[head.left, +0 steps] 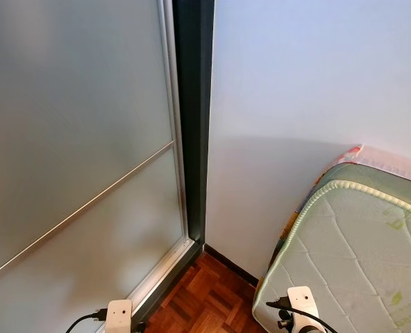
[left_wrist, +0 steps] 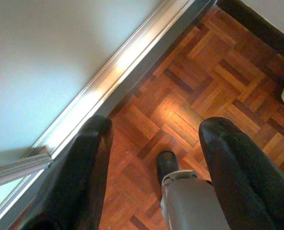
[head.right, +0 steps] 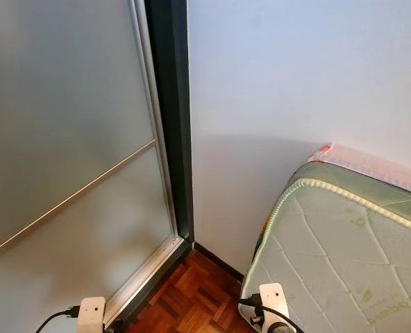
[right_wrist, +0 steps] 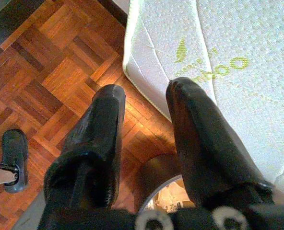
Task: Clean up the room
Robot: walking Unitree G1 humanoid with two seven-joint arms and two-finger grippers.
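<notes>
Ahead, a frosted sliding door (head.left: 73,152) meets a pale wall (head.left: 296,83) over parquet floor (left_wrist: 190,96); a quilted mattress (head.left: 362,257) lies rightward. Left gripper (left_wrist: 154,139) fingers spread wide, right gripper (right_wrist: 144,103) narrowly parted, both holding nothing

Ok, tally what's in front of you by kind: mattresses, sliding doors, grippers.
Mattresses: 1, the quilted mattress on the right.
Sliding doors: 1, the frosted sliding door on the left.
Grippers: 2, the left gripper and the right gripper, both open over the parquet floor.
Total: 4.
</notes>
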